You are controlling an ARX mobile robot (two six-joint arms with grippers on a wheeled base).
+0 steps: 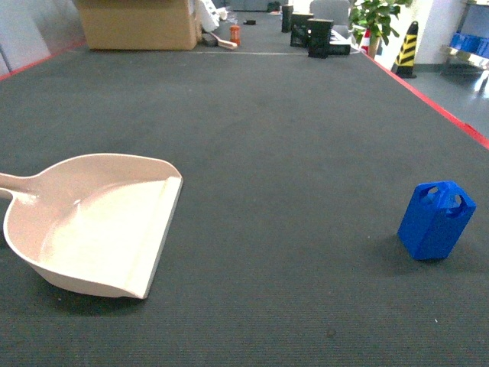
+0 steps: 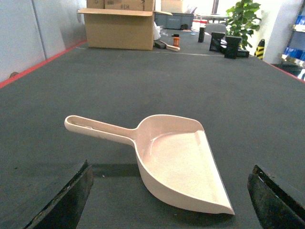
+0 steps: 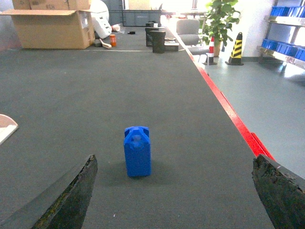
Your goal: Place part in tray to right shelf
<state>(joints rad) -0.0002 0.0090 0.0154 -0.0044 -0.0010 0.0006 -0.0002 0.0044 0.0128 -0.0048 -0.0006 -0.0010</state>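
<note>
The beige dustpan-shaped tray (image 1: pixel 99 222) lies on the dark mat at the left, handle pointing left and flat lip facing right. The small blue part (image 1: pixel 437 220) stands upright at the far right, well apart from the tray. Neither gripper shows in the head view. In the left wrist view my left gripper (image 2: pixel 170 167) is open, just short of the tray (image 2: pixel 171 157), with nothing between its fingers. My right gripper (image 3: pixel 175 159) is open too, and the part (image 3: pixel 137 151) stands a little ahead, left of centre. The right shelf (image 3: pixel 286 14) with blue crates stands far off at the right.
A red stripe (image 1: pixel 435 99) marks the mat's right edge, with grey floor beyond it. At the far end stand a cardboard box (image 1: pixel 137 23), black boxes (image 1: pixel 317 34), a potted plant (image 1: pixel 378 19) and a yellow-black cone (image 1: pixel 406 50).
</note>
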